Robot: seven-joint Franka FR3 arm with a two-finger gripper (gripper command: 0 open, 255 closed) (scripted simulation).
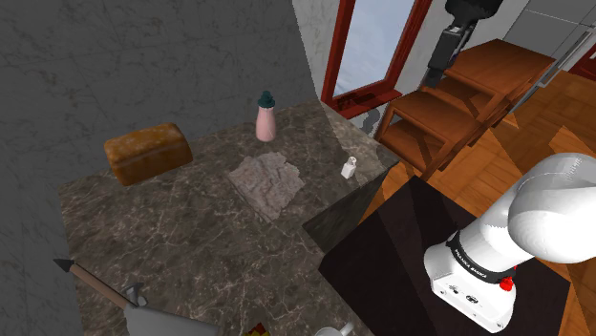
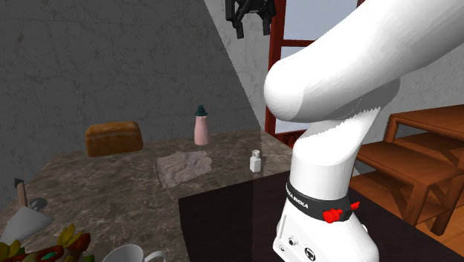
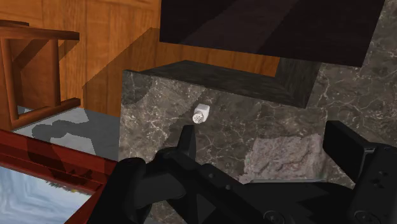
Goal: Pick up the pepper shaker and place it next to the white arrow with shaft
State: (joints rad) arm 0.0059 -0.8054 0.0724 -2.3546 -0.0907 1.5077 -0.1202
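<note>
The pepper shaker (image 1: 350, 167) (image 2: 256, 161) (image 3: 200, 114) is small and white, standing upright near the corner of the dark marble table (image 1: 191, 248). The arrow (image 1: 94, 283) (image 2: 21, 193) lies at the shoulder view's lower left; it has a dark tip, a brownish shaft and a pale grey end. My black gripper (image 1: 437, 74) (image 2: 251, 30) (image 3: 264, 146) hangs high above the table's corner, well clear of the shaker. Its fingers stand apart, open, with nothing between them.
A brown loaf (image 1: 148, 153) and a pink bottle with a dark cap (image 1: 266, 116) stand towards the wall. A grey cloth (image 1: 267, 181) lies mid-table. Wooden steps (image 1: 458, 95) and a red window frame (image 1: 353, 57) are beyond the corner. A mug (image 2: 134, 255) and fruit (image 2: 59, 245) sit near the front.
</note>
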